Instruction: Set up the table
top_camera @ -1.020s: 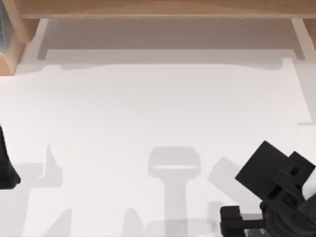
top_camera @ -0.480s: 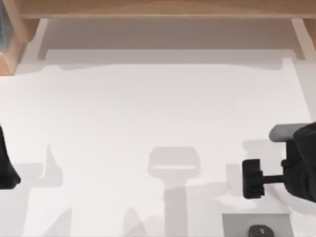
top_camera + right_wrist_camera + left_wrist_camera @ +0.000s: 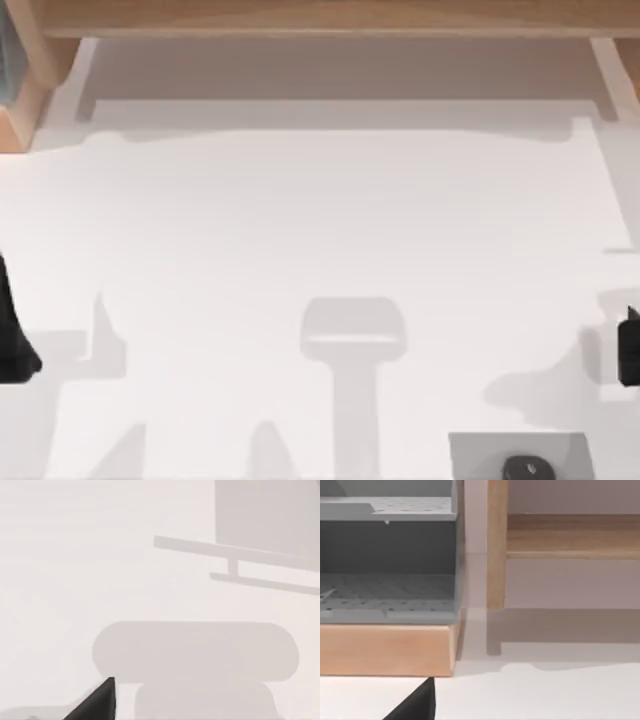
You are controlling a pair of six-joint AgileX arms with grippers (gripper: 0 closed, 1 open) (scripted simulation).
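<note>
Table (image 3: 330, 220) is lying broad and white across the top view, light wooden boards (image 3: 330, 18) running along its far edge. Most of its surface is sitting bare. At the near edge, toward the right, a small grey pad (image 3: 470, 452) is resting on the tabletop with a dark rounded object, possibly a mouse (image 3: 527, 468), lying on it.

Right arm (image 3: 630, 345) is showing as a dark sliver at the right edge; whether its claw is released or clenched, cannot tell. Left arm (image 3: 15, 335) is sitting at the left edge, apparently parked; claw state likewise cannot be told.

Left wrist camera is facing a grey perforated shelf unit (image 3: 387, 555) on a wooden base (image 3: 387, 650).

Judgement: setup is looking barely begun, pad and mouse placed, the rest of the tabletop waiting for whatever else belongs.
</note>
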